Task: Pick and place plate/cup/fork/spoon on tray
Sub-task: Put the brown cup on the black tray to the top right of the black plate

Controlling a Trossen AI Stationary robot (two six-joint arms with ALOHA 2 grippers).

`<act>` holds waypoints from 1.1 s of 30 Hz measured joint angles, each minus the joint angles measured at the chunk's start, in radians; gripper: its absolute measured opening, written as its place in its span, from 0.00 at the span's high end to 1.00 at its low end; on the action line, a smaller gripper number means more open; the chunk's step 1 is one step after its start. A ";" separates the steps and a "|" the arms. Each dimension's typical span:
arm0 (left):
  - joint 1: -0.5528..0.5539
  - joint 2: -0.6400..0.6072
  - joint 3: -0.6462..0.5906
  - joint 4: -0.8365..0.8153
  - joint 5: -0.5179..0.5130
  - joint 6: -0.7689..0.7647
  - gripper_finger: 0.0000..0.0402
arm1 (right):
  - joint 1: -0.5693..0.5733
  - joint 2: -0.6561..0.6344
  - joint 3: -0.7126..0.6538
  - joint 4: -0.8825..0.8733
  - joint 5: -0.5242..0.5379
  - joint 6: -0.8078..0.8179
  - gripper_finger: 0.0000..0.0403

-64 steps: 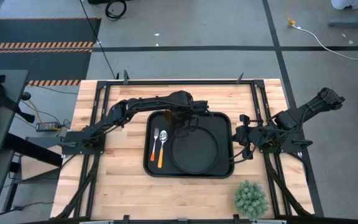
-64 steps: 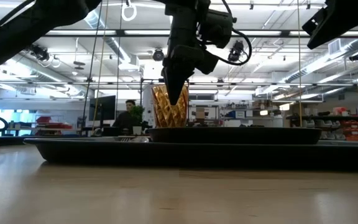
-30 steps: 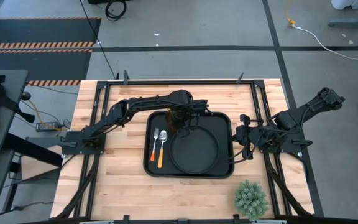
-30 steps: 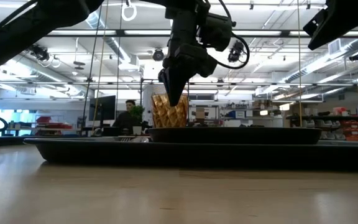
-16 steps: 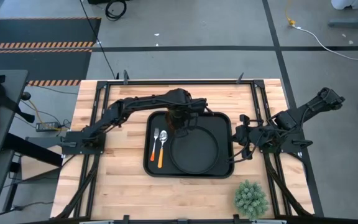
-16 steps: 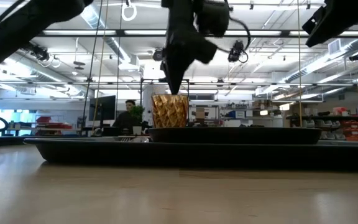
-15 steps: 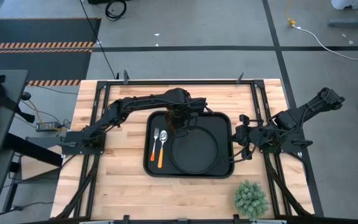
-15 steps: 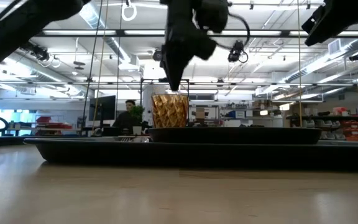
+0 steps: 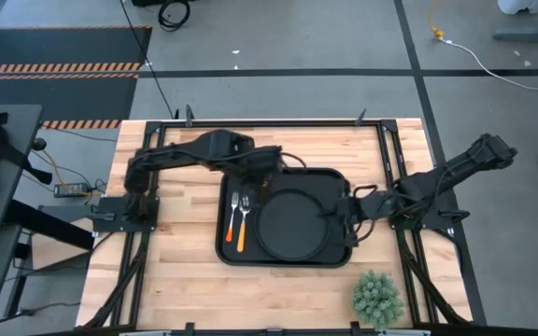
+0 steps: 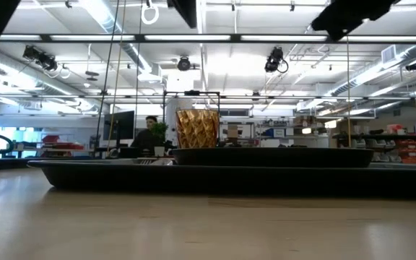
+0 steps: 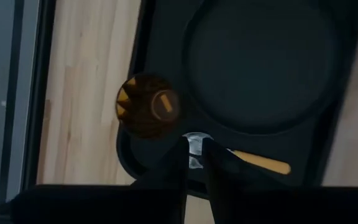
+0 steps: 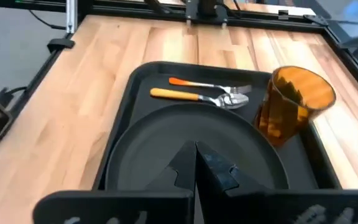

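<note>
Right claw (image 12: 196, 163) closed over plate (image 12: 160, 149); cup (image 12: 293, 104), fork (image 12: 207, 84), spoon (image 12: 197, 96) on tray (image 12: 120, 134).

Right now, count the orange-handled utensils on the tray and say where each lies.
2. The fork and the spoon lie side by side in the tray's strip beside the plate, handles parallel, near the cup. None looks hidden.

Black tray (image 9: 227, 250) holds round plate (image 9: 292, 224), upright amber cup (image 12: 293, 104) at corner, fork (image 9: 233, 213) w/ spoon (image 9: 244, 222) alongside.

Black tray (image 9: 227, 245), black plate (image 9: 292, 224); amber ribbed cup (image 12: 294, 104); orange-handled fork (image 12: 194, 83), spoon (image 12: 194, 96).
</note>
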 joint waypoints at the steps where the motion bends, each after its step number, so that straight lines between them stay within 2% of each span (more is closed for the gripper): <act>1: -0.011 -0.010 0.000 0.000 0.000 0.000 0.87 | -0.009 0.024 0.000 0.025 -0.002 -0.010 0.97; 7: -0.052 -0.055 0.000 -0.001 -0.006 0.005 0.88 | -0.087 0.163 0.017 0.124 -0.057 -0.038 0.97; 14: -0.060 -0.057 -0.003 -0.001 -0.011 0.050 0.88 | -0.149 0.294 0.123 0.121 -0.096 -0.080 0.97; 18: -0.044 -0.062 -0.048 0.002 -0.010 0.071 0.88 | -0.178 0.358 0.190 0.122 -0.130 -0.137 0.97; 21: -0.027 -0.120 -0.151 0.019 -0.015 0.058 0.88 | -0.210 0.409 0.236 0.123 -0.146 -0.184 0.97; 26: -0.023 -0.304 -0.453 0.116 -0.053 -0.017 0.90 | -0.272 0.507 0.317 0.093 -0.143 -0.264 0.94; 29: -0.024 -0.451 -0.635 0.221 -0.053 -0.055 0.93 | -0.301 0.564 0.366 0.074 -0.149 -0.316 0.85; 33: -0.024 -0.614 -0.834 0.340 -0.056 -0.110 0.97 | -0.327 0.635 0.437 0.044 -0.173 -0.369 0.68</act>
